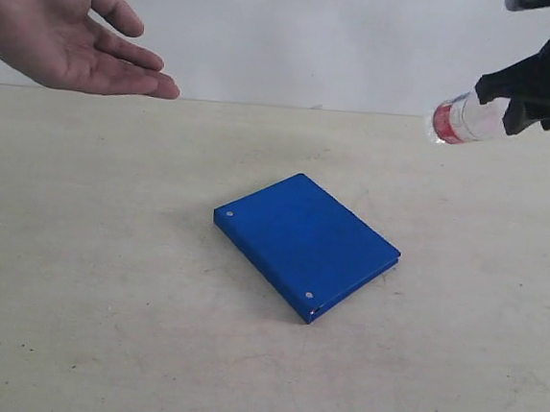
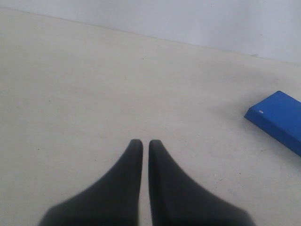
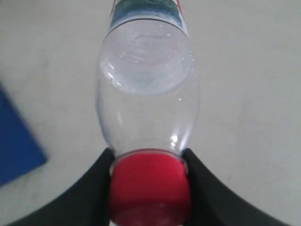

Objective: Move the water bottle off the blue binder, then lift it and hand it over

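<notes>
The water bottle [image 1: 461,118] hangs tilted in the air at the upper right, well above the table and off to the right of the blue binder [image 1: 305,242]. My right gripper [image 1: 501,105] is shut on its capped end. In the right wrist view the fingers clamp the red cap [image 3: 149,186], and the clear body [image 3: 148,94] points away with the label at the far end. The binder lies flat and closed on the table, nothing on it. My left gripper [image 2: 142,143] hovers well above bare table, shut and empty, with a corner of the binder [image 2: 280,117] off to one side.
A person's open hand [image 1: 69,29], palm up, is held out at the upper left above the table's far edge. The beige table [image 1: 103,297] stretches around the binder, and a pale wall stands behind it.
</notes>
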